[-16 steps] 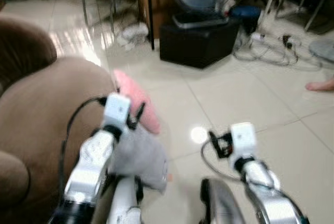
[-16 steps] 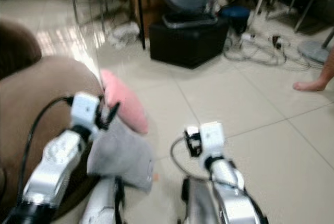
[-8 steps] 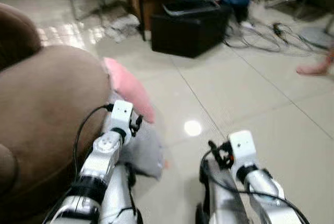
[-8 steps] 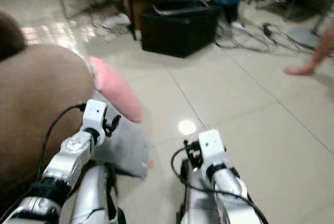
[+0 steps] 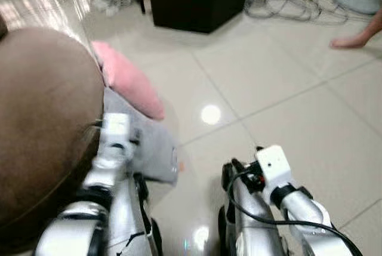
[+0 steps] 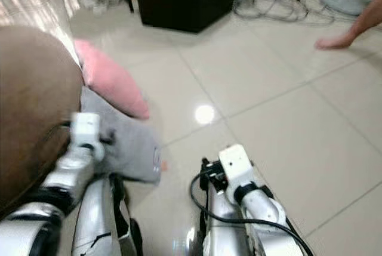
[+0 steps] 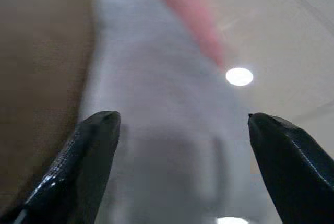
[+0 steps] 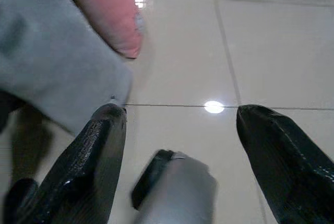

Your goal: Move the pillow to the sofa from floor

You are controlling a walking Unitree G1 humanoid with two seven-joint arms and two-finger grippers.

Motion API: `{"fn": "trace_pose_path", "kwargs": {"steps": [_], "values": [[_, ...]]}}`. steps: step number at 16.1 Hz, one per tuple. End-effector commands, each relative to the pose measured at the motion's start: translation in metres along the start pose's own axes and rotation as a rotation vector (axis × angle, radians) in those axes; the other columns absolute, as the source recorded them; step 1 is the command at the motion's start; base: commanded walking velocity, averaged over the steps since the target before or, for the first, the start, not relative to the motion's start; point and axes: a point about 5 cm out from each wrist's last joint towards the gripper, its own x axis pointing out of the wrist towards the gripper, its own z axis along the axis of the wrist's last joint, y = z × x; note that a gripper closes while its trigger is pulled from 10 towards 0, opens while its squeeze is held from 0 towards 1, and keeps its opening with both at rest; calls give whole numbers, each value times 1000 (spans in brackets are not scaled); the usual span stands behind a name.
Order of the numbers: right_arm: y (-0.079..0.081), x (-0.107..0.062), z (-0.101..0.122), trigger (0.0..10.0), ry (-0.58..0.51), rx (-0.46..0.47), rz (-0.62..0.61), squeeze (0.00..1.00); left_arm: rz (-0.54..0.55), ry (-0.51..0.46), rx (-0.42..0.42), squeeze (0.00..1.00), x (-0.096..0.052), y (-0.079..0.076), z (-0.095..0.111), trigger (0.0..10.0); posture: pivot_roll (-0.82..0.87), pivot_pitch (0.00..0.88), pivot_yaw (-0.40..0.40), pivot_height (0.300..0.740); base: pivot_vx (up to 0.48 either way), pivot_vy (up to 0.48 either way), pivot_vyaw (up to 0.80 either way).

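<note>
**Closing in on the pillow, nothing gripped yet**

I am in the approach step. My left pincer (image 7: pixel 180 130) is spread wide and released, its two black fingers (image 7: pixel 94 151) framing the grey pillow (image 7: pixel 167 130) straight ahead of it. A pink pillow (image 5: pixel 125 80) lies just beyond the grey one, and both rest on the tiled floor (image 5: pixel 268 83), leaning against the brown sofa (image 5: pixel 42 107) that sits beside my left pincer. My right pincer (image 8: pixel 180 145) is also released and empty; the grey pillow's edge lies ahead of one of its fingers. Next, I judge, I must push the left pincer forward into the fabric, clench on a fold, then lift sideways onto the sofa.
</note>
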Motion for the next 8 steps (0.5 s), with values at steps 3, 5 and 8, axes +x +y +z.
{"fn": "trace_pose_path", "kwargs": {"steps": [3,5,8], "values": [[7,0,2,10000,6,-15,76,0,105,-16,44,1000,-1,28,-4,10000,-119,298,19,509,0,0,0],[11,2,3,10000,4,-32,110,0,94,32,93,1000,-5,33,-17,10000,-115,304,12,509,0,0,0],[11,8,11,10000,-21,-41,120,0,98,55,58,753,-5,34,-23,10000,-121,324,9,509,0,0,0]]}}
